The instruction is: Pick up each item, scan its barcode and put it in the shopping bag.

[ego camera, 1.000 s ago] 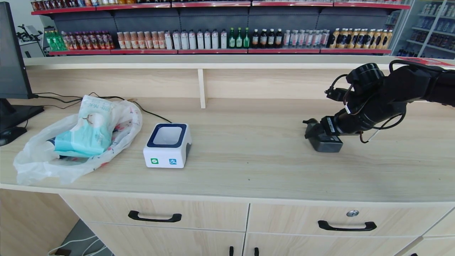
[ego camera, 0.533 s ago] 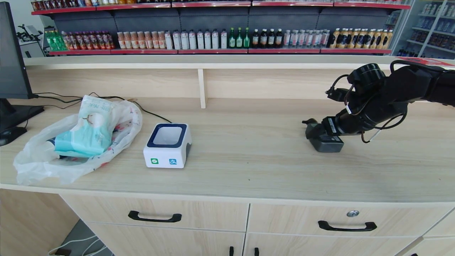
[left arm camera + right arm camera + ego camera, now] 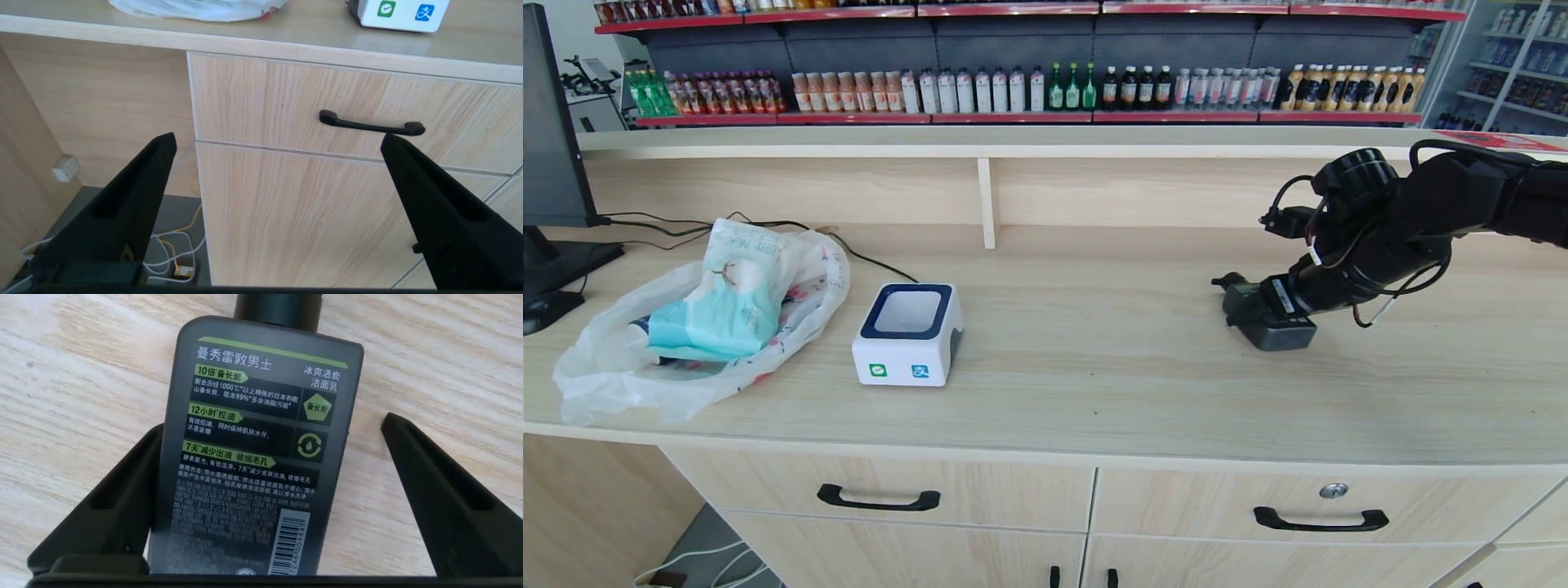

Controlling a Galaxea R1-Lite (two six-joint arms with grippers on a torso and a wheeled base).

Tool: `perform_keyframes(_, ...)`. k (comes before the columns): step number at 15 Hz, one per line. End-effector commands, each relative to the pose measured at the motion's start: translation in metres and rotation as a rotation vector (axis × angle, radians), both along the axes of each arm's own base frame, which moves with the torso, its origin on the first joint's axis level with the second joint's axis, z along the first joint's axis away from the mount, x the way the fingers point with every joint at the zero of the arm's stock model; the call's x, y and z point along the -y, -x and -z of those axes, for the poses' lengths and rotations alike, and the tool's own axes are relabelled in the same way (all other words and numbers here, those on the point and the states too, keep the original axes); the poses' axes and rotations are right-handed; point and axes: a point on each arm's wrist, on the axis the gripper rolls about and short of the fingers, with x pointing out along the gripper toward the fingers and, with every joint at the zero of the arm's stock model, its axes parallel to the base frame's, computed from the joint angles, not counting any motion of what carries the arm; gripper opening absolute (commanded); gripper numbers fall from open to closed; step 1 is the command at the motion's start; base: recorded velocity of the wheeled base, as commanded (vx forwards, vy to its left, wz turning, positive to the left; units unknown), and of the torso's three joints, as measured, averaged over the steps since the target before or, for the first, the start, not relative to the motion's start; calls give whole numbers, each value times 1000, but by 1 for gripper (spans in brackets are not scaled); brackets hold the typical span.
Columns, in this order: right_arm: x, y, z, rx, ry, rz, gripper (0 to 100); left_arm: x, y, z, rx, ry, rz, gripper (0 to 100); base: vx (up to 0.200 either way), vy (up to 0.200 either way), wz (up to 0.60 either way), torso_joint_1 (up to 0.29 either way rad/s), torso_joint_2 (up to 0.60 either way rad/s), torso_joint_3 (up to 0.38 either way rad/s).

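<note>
A dark monitor (image 3: 547, 122) stands at the left end of the wooden counter (image 3: 1094, 384), with bottle shelves (image 3: 1013, 90) behind.

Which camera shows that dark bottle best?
The right wrist view: the dark bottle lies close up, its label and barcode facing the camera. In the head view it is small, partly hidden by the right gripper.

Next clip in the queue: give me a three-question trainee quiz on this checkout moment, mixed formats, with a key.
1. True or false: the dark bottle lies on the counter, flanked by the open fingers of the right gripper.
2. Multiple choice: what already sits in the shopping bag? A) a teal pack B) a green glass jar C) a red can
3. Fill in: the scanner stands on the counter between the shopping bag and the ____.
Key: 1 true; 2 A; 3 dark bottle.
</note>
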Motion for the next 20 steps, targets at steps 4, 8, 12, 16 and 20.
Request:
perform_keyframes(4,-9,5,-9,20,18,-32,0,0,0,0,1,0,0,100,0,0,0,0,0,0)
perform_keyframes(8,-8,12,-24,57,28,-53,0,0,0,0,1,0,0,100,0,0,0,0,0,0)
perform_keyframes(12,-7,21,-35,58,28,-56,0,0,0,0,1,0,0,100,0,0,0,0,0,0)
perform_keyframes(16,-10,29,-51,96,24,-64,0,0,0,0,1,0,0,100,0,0,0,0,0,0)
perform_keyframes(20,-8,43,-75,160,17,-65,0,0,0,0,1,0,0,100,0,0,0,0,0,0)
